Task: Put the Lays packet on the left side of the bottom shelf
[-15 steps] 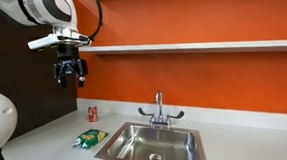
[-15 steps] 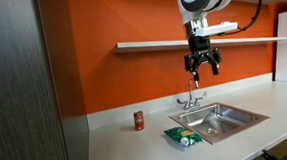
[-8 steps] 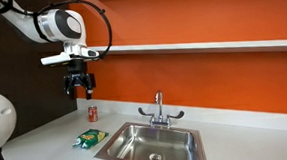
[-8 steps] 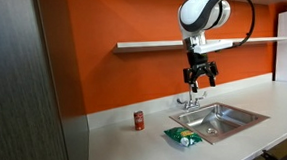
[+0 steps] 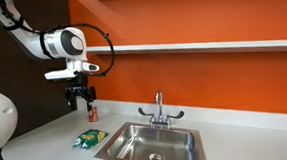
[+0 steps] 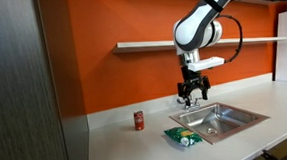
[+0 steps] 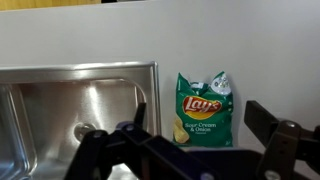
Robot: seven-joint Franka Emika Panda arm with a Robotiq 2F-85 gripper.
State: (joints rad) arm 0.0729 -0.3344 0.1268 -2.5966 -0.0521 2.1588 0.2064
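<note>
The green Lays packet [image 7: 203,110] lies flat on the white counter beside the sink; it shows in both exterior views [image 5: 88,139] [image 6: 184,137]. My gripper [image 5: 80,97] [image 6: 192,90] hangs in the air well above the counter, open and empty. In the wrist view the fingers [image 7: 205,140] frame the packet far below. The bottom shelf [image 5: 202,47] [image 6: 171,44] is a long white board on the orange wall, above the gripper.
A steel sink [image 5: 153,147] [image 6: 219,119] [image 7: 70,110] with a faucet [image 5: 159,110] is set in the counter. A red soda can [image 5: 92,113] [image 6: 139,119] stands by the wall. A dark panel [image 6: 19,88] borders the counter.
The gripper has come down from shelf height to a spot lower over the counter, nearer the packet. The packet and can have not moved.
</note>
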